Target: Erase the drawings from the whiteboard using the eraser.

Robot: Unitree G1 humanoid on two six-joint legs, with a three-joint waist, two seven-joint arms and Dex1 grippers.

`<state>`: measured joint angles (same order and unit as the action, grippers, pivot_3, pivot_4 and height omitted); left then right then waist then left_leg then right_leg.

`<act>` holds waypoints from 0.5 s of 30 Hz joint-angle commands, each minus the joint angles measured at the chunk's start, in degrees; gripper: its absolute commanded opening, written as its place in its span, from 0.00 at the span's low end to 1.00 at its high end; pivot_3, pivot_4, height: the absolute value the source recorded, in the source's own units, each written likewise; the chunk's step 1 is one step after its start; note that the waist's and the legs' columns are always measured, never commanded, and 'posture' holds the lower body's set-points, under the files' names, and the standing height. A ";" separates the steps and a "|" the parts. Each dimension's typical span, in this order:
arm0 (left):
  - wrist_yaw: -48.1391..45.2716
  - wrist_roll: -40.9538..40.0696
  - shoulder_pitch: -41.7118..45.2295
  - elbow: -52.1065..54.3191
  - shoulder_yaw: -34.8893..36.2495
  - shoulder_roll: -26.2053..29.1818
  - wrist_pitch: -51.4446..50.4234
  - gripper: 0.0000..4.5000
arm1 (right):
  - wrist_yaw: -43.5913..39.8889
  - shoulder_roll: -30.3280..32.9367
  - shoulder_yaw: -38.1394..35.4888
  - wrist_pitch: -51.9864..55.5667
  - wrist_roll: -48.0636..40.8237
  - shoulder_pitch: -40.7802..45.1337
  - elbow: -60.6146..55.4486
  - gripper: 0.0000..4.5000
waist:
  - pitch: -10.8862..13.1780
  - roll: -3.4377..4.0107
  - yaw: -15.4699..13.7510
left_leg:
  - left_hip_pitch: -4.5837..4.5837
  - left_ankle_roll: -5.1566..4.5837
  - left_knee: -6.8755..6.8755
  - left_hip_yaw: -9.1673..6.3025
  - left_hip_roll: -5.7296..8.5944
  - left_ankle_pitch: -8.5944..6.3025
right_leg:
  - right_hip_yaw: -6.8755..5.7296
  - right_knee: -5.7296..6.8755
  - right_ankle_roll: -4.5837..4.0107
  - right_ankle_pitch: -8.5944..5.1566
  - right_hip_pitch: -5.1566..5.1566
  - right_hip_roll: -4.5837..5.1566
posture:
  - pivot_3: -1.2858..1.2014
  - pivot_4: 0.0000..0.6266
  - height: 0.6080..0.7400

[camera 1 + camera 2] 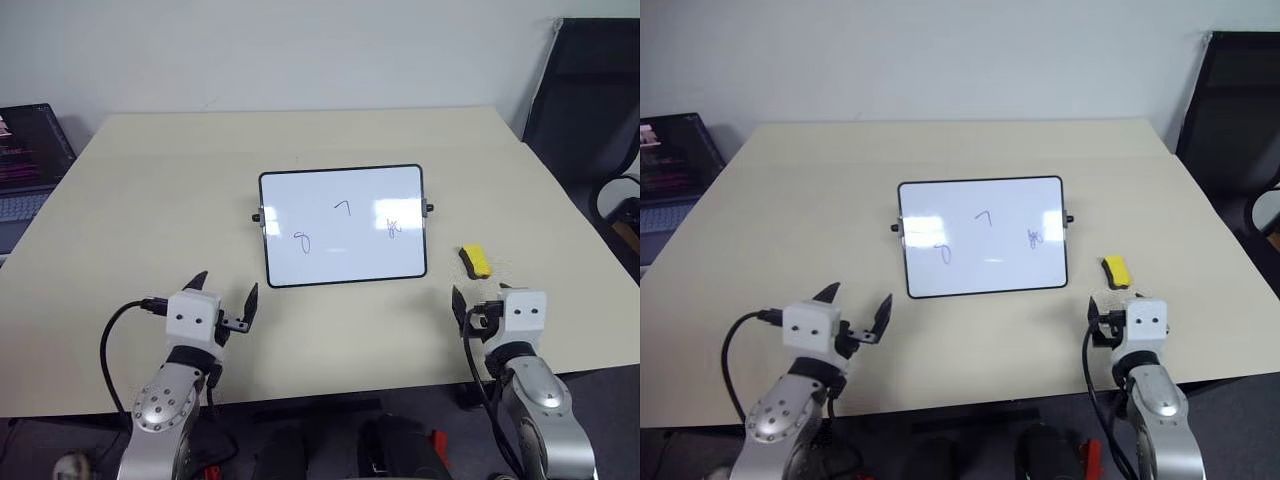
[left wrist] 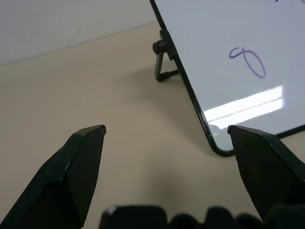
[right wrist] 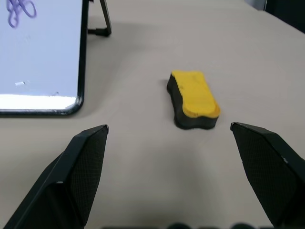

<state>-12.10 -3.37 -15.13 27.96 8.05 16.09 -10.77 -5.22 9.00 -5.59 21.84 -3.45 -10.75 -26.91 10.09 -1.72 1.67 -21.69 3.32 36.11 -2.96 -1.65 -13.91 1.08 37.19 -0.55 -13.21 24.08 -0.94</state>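
Three drawings (image 1: pixel 343 208) unerased on the whiteboard (image 1: pixel 300 262) at table (image 1: pixel 150 180) centre—yellow eraser (image 1: pixel 475 261) toward the right edge, just ahead of the right gripper (image 3: pixel 169 131), jaws wide, empty—pickup pending: advance, close on eraser; left gripper (image 1: pixel 222 290) likewise wide.

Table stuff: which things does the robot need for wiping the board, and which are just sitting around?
Needed:
whiteboard
drawings: loop, tick, squiggle
eraser, lying on the table right of the board
right gripper, open, nearest the eraser
left gripper, open

Just sitting around:
laptop
black chair
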 commanded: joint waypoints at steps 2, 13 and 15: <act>-0.08 -0.24 -1.02 3.24 1.03 0.02 1.24 1.00 | -1.32 1.26 -0.64 -1.11 -0.22 -0.49 -1.26 0.99 | 0.00 0.00 0.01 | 0.00 0.00 0.00 0.00 0.00 0.00 | 0.00 0.00 0.00 0.00 0.00 0.00 | 0.52 0.24 1.00; 0.55 0.67 0.77 0.33 -0.22 -0.92 4.44 1.00 | -2.74 3.04 -4.13 -2.68 -1.60 0.89 0.99 0.99 | 0.00 -0.01 0.00 | 0.00 0.00 0.04 -0.01 0.00 0.00 | -0.04 -0.04 -0.02 -0.01 -0.01 0.00 | 0.52 0.24 1.00; 0.84 1.13 1.63 -0.34 -1.14 -1.53 5.19 1.00 | -3.80 3.81 -4.42 -3.44 -1.72 1.33 2.04 0.99 | -0.01 -0.01 0.00 | 0.00 -0.01 0.04 0.04 0.01 0.00 | -0.04 -0.05 -0.01 -0.01 -0.03 0.00 | 0.52 0.24 1.00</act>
<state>-11.81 -2.91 -13.89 27.25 7.72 15.24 -7.28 -8.12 12.05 -8.66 20.35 -4.25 -9.99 -24.74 10.08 -1.73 1.68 -21.69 3.32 36.14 -2.91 -1.63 -13.91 1.04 37.14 -0.56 -13.21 24.04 -0.94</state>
